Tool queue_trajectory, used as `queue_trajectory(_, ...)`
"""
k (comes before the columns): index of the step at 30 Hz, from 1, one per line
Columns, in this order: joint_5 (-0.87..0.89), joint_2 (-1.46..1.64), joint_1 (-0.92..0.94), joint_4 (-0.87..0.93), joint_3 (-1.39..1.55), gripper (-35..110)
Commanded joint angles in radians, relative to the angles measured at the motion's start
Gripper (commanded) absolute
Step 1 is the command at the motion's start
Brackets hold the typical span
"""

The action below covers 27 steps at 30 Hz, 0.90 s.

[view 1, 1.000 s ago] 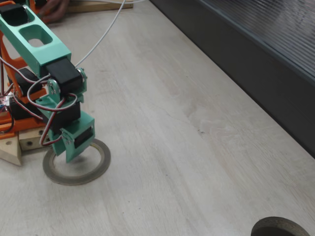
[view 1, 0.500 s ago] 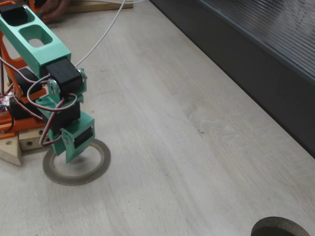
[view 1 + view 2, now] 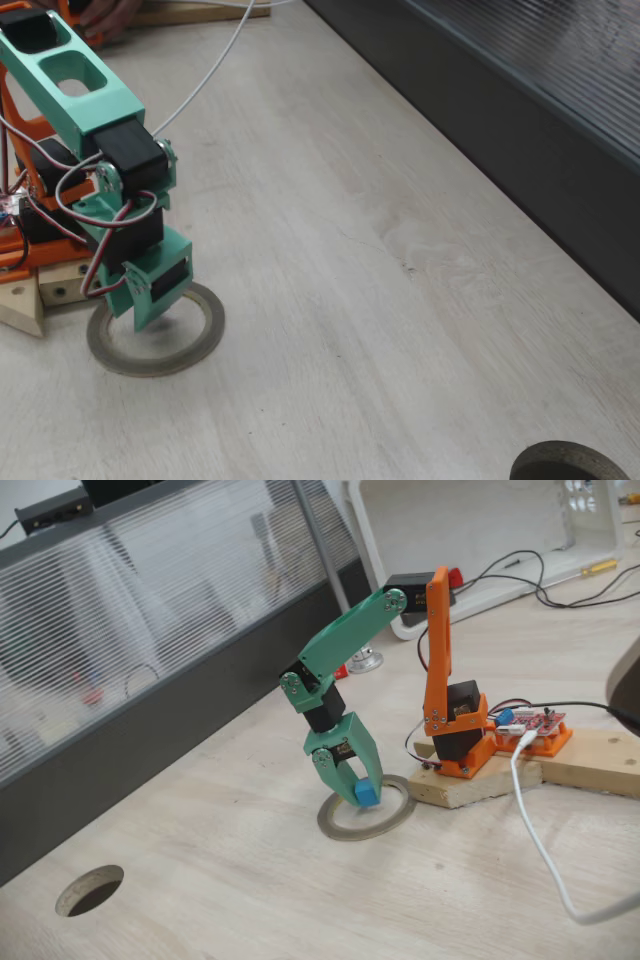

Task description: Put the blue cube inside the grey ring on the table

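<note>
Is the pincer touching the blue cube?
Touching. In a fixed view the pincer has its fingers closed on the blue cube above the grey ring.

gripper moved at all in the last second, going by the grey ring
No. In a fixed view the gripper hangs over the same far-left part of the grey ring, holding the blue cube.

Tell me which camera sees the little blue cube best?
The fixed view from the table's side shows the blue cube plainly, held between the gripper fingers above the grey ring. In the other fixed view, the green gripper body covers it.
</note>
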Motion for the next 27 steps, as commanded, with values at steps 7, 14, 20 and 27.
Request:
queue_trajectory(7,0.008,0.012,0.012,0.017,-0.014,39)
queue_trajectory(14,0.008,0.012,0.012,0.017,-0.012,41)
queue_trajectory(20,0.008,0.025,0.012,0.017,-0.012,41)
queue_trajectory(27,0.008,0.029,0.012,0.021,-0.017,41)
